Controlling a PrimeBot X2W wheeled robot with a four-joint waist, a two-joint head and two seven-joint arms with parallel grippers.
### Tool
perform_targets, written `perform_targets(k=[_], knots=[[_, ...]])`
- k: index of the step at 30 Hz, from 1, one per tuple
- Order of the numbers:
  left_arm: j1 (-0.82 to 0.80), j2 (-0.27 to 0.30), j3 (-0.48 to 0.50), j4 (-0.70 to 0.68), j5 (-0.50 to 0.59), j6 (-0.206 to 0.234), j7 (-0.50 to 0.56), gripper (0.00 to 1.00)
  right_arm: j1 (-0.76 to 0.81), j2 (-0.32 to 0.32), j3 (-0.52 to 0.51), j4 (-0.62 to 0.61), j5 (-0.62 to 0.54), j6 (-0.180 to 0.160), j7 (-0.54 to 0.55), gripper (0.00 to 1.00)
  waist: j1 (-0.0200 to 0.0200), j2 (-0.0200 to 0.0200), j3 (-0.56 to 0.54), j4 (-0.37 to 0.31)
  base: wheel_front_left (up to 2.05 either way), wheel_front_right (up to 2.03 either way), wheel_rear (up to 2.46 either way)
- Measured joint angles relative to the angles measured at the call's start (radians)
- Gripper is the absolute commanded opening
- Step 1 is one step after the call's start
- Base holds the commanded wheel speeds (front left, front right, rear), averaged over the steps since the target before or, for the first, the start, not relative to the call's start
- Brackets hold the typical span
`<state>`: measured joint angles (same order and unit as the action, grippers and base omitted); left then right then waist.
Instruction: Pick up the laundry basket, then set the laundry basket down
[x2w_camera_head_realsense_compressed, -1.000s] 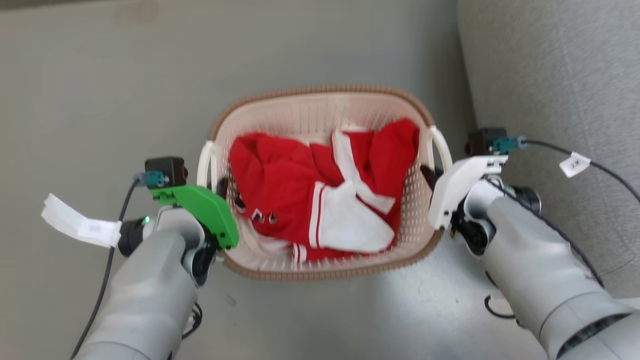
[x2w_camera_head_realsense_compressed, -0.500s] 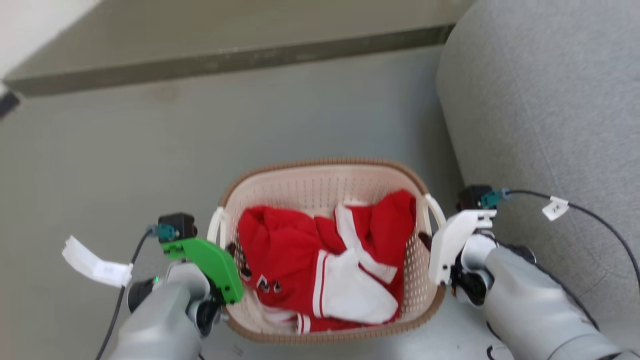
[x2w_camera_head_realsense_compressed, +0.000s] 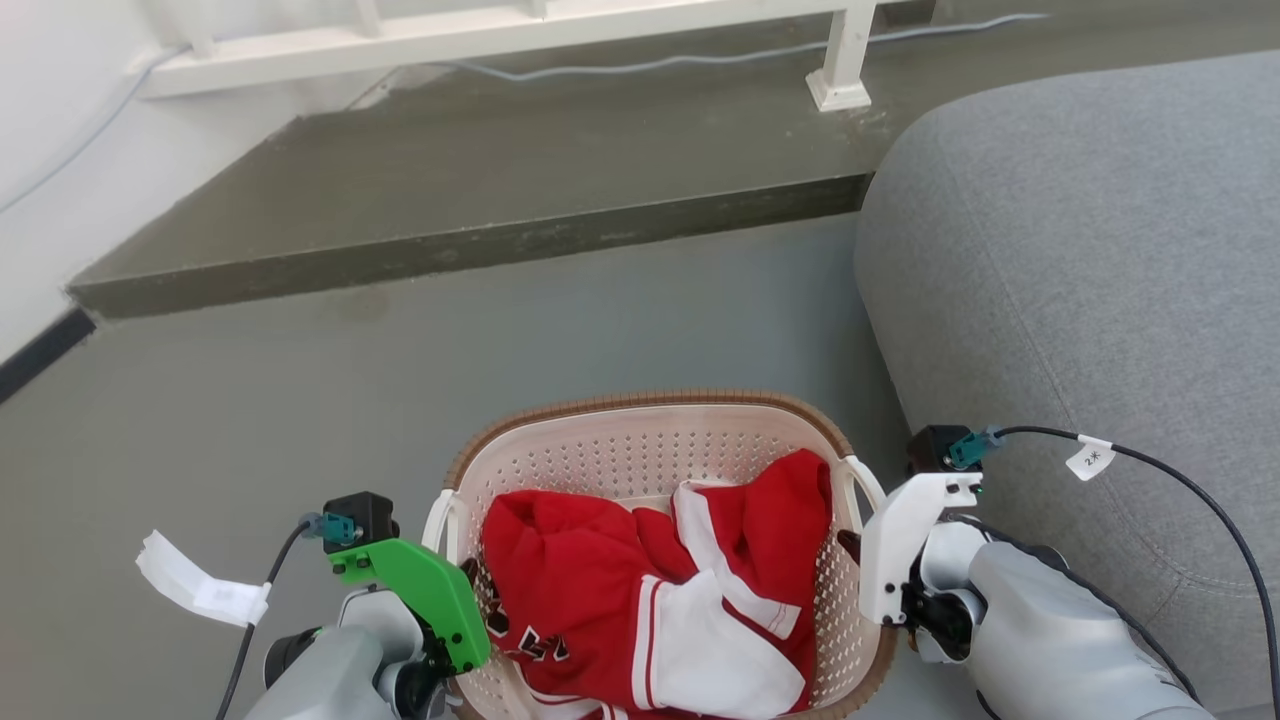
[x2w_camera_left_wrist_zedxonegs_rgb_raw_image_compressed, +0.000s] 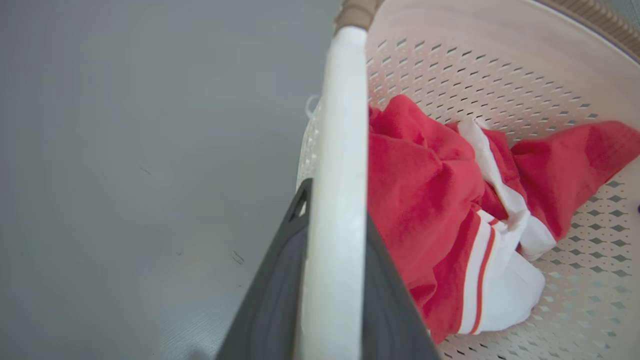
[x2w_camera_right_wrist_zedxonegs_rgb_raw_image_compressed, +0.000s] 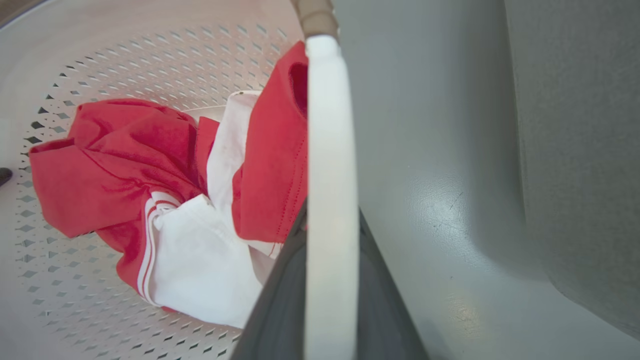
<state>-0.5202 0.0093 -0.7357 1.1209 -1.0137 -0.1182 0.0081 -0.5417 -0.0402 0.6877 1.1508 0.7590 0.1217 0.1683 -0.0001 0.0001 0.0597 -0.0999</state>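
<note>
The laundry basket, cream and perforated with a brown rim, sits low in the head view between my two arms. A red and white garment lies crumpled inside it. My left gripper is at the basket's left side. In the left wrist view my left gripper is shut on the white loop handle. My right gripper is at the basket's right side, and the right wrist view shows my right gripper shut on the other white handle. I cannot tell whether the basket's bottom touches the floor.
A grey sofa stands close on the right, almost touching my right arm. Ahead, a dark raised step crosses the grey floor, with a white railing and a cable on it. A white wall runs along the left.
The head camera has swung upward, bringing the step, railing and more sofa into view. The basket and both grippers now sit lower in the picture, with both grips on the handles unchanged.
</note>
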Motion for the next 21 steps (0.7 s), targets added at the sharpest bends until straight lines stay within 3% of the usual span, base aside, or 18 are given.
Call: perform_targets(k=[21], knots=[[0.003, 0.006, -0.038, -0.026, -0.034, 0.037, 0.010, 0.00, 0.000, -0.007, 0.021, -0.001, 0.033, 0.000, 0.017, 0.00, 0.0000, 0.0000, -0.024, -0.004, 0.00, 0.00, 0.00]])
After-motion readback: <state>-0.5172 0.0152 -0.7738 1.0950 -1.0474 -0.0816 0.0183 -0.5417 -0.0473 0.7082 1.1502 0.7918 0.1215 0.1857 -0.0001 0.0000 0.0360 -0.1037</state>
